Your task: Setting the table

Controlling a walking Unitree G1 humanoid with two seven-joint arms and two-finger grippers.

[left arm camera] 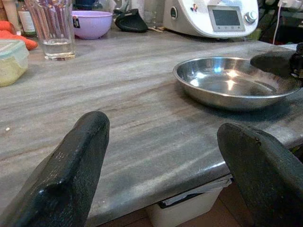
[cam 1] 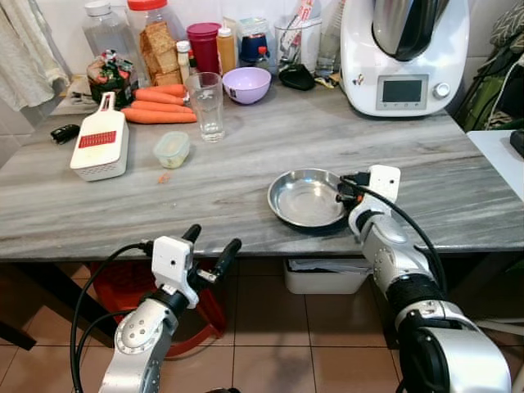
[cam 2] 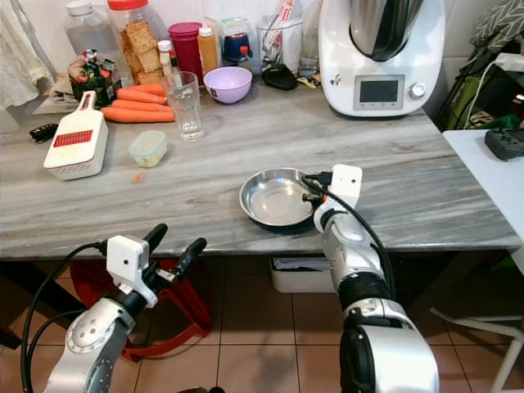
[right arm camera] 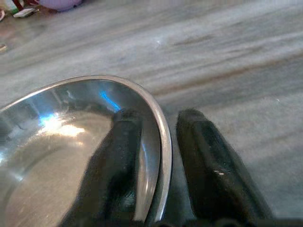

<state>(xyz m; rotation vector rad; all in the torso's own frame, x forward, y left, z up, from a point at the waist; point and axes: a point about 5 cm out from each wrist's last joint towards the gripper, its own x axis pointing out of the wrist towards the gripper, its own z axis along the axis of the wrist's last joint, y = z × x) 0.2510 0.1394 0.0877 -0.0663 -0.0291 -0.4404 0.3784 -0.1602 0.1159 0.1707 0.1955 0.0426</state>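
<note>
Two fingers of my right gripper point(right arm camera: 158, 142) are pinching the steel dish's point(cam 1: 304, 196) rim on the marble table point(cam 1: 229, 184); my left gripper point(cam 1: 209, 250) is hovering open above the table's edge.

On the worktop point(cam 1: 246, 188), the steel bowl point(cam 1: 307, 197) sits near the near edge, right of centre. The grater point(cam 1: 100, 146) lies far left, the lidded tub point(cam 1: 172, 149) just right of it, the glass point(cam 1: 205, 106) behind the tub. Carrots point(cam 1: 160, 106) lie left of the glass. The kitchen machine point(cam 1: 404, 53) stands at the far right.
</note>
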